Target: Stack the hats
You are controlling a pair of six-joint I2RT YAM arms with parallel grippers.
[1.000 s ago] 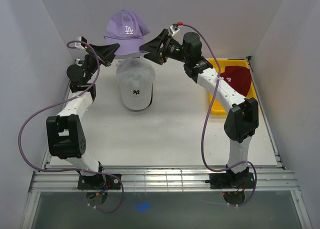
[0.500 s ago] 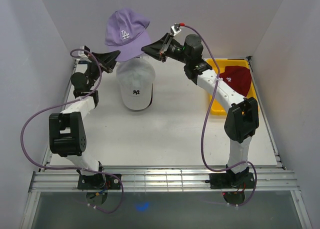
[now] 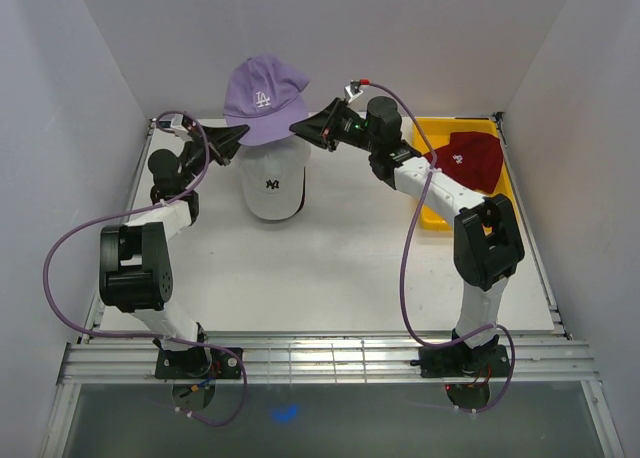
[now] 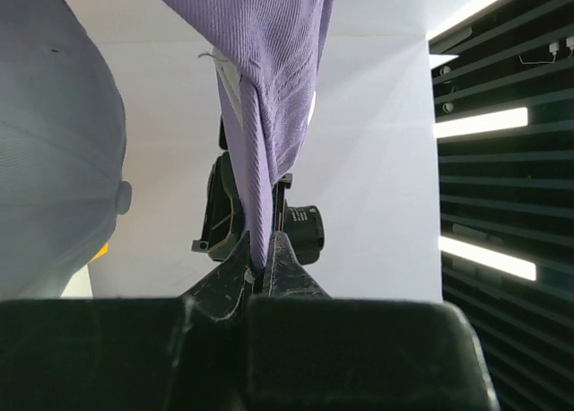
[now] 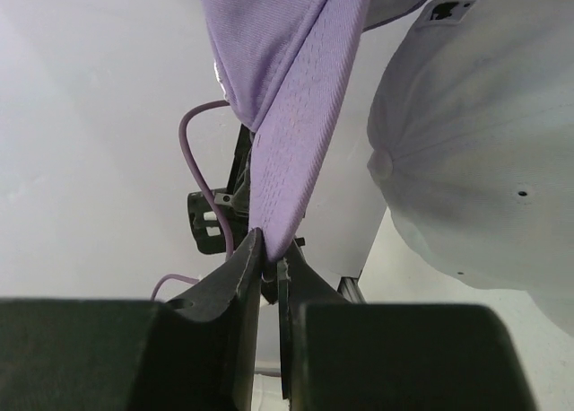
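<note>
Left pincer and right pincer grip the lavender cap, brim pointing nearward, above the white cap.

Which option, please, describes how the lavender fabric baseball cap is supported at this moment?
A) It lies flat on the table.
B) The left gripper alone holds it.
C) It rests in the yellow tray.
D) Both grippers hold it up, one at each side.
D: the left gripper and right gripper each pinch the lavender fabric baseball cap, which hangs above the white fabric cap.
</note>
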